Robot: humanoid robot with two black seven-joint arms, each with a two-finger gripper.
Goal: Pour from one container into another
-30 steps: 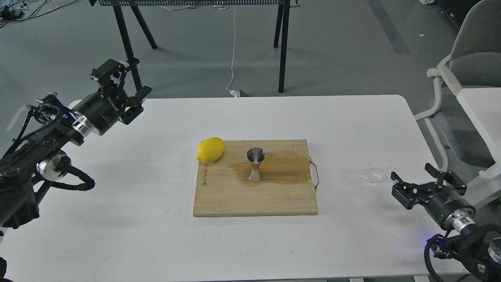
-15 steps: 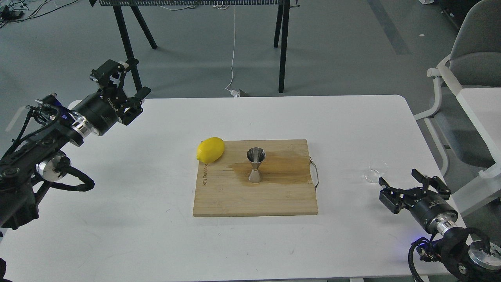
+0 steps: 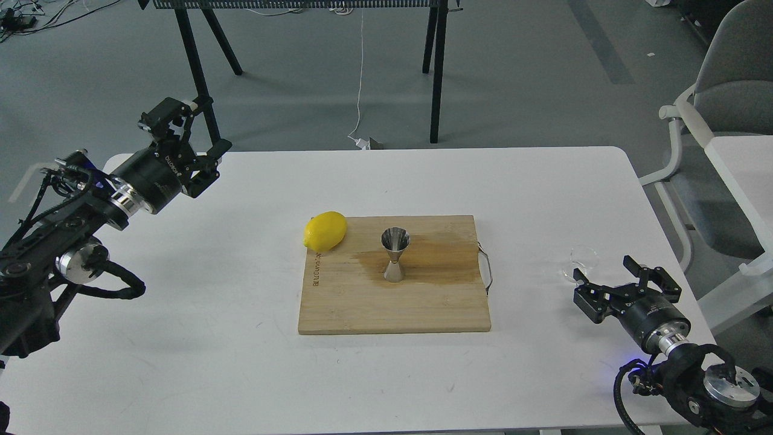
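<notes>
A small clear glass cup [image 3: 581, 261] stands on the white table, right of the cutting board. My right gripper [image 3: 604, 272] is open just in front of it, one finger at its near side and nothing between the fingers. The shiny steel jigger [image 3: 394, 254] stands upright in the middle of the wooden cutting board [image 3: 392, 308]. At the table's far left corner my left gripper [image 3: 187, 130] hangs open and empty above the surface.
A yellow lemon [image 3: 325, 231] lies at the board's far left corner. The board has a wet stain around the jigger and a metal handle [image 3: 487, 272] on its right side. A grey chair [image 3: 718, 96] and another white table stand to the right.
My right gripper has slid left and a little forward, closing in on the glass cup. The left arm has barely shifted. Cup, jigger and lemon have stayed put.
</notes>
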